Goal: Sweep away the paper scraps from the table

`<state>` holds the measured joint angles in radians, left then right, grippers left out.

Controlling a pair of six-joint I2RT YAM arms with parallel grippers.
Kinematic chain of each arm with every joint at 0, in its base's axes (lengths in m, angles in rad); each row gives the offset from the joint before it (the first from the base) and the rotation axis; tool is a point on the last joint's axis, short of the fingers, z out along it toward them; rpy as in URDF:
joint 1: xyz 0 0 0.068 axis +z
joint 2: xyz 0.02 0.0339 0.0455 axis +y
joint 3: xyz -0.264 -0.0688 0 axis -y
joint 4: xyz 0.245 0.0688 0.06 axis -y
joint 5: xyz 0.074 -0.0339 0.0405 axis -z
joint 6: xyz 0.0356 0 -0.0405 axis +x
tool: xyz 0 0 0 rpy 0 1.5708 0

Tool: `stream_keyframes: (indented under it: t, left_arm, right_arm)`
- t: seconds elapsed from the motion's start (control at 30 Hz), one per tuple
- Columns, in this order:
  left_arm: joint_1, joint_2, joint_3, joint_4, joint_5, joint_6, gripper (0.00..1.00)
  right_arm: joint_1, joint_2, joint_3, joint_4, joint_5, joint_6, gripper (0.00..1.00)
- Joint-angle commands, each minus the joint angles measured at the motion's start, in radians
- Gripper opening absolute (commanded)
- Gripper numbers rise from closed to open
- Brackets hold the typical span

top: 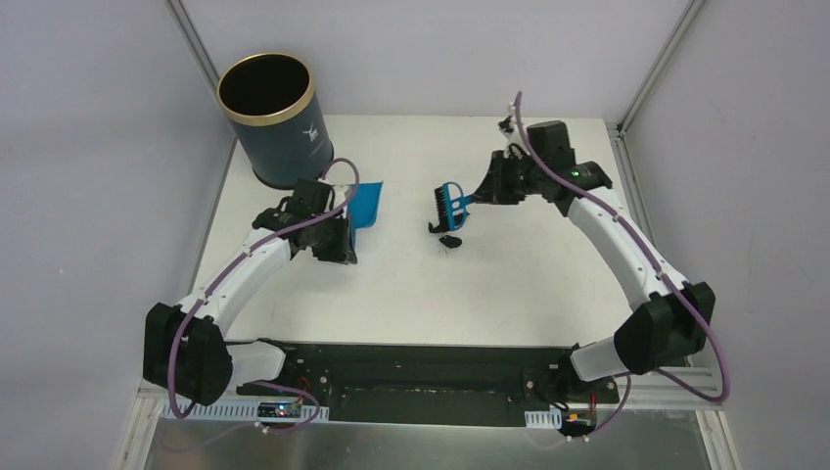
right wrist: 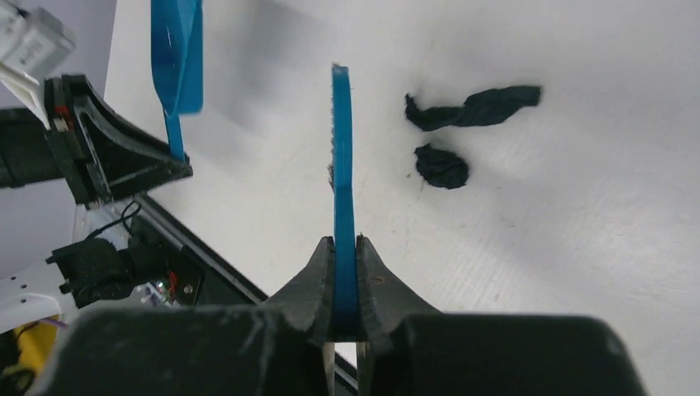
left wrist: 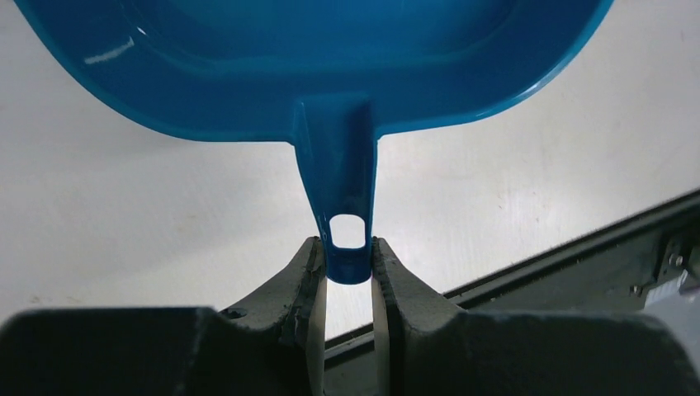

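On the white table (top: pixel 411 294), two dark crumpled paper scraps (right wrist: pixel 475 107) (right wrist: pixel 442 165) lie close together; from above they show as a dark bit (top: pixel 451 241) just below the brush. My right gripper (right wrist: pixel 345 243) (top: pixel 482 196) is shut on the handle of the blue hand brush (right wrist: pixel 342 148) (top: pixel 452 203), which is held over the scraps. My left gripper (left wrist: pixel 348 247) (top: pixel 350 220) is shut on the end of the handle of the blue dustpan (left wrist: pixel 330 49) (top: pixel 370 201), left of the brush. No scraps show in the visible part of the pan.
A dark blue bin with a gold rim (top: pixel 269 117) stands at the back left corner, just behind the dustpan. Grey walls close in the table on three sides. The black front rail (top: pixel 421 367) runs between the arm bases.
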<state>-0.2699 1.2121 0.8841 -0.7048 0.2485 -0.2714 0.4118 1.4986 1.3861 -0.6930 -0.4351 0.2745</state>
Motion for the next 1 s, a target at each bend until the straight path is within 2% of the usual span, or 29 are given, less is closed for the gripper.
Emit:
stream_keyframes:
  t: [0.0, 0.17, 0.3, 0.43, 0.57, 0.8, 0.87, 0.97]
  left_arm:
    - [-0.135, 0.064, 0.144, -0.12, 0.009, 0.063, 0.0]
    - [-0.276, 0.181, 0.241, -0.336, -0.143, 0.087, 0.0]
    - [-0.355, 0.255, 0.279, -0.429, -0.133, 0.095, 0.0]
    - [-0.449, 0.324, 0.326, -0.487, -0.119, 0.094, 0.0]
    - [-0.509, 0.395, 0.364, -0.485, -0.108, 0.084, 0.0]
    - [-0.645, 0.528, 0.359, -0.331, -0.133, 0.014, 0.02]
    - [-0.666, 0.566, 0.367, -0.318, -0.123, 0.003, 0.05]
    - [-0.693, 0.596, 0.38, -0.311, -0.159, -0.011, 0.16]
  right_arm:
    - [-0.061, -0.104, 0.055, -0.001, 0.113, -0.125, 0.0]
    - [-0.064, -0.092, 0.119, -0.069, 0.259, -0.415, 0.0]
    - [-0.064, -0.075, 0.162, -0.111, 0.299, -0.613, 0.0]
    - [-0.064, 0.006, 0.248, -0.153, 0.405, -0.752, 0.0]
    - [-0.064, 0.063, 0.291, -0.188, 0.407, -0.75, 0.0]
    - [-0.063, 0.043, 0.183, -0.085, 0.406, -0.695, 0.0]
    - [-0.063, 0.052, 0.186, -0.102, 0.402, -0.693, 0.0]
    - [-0.064, 0.057, 0.183, -0.118, 0.394, -0.694, 0.0]
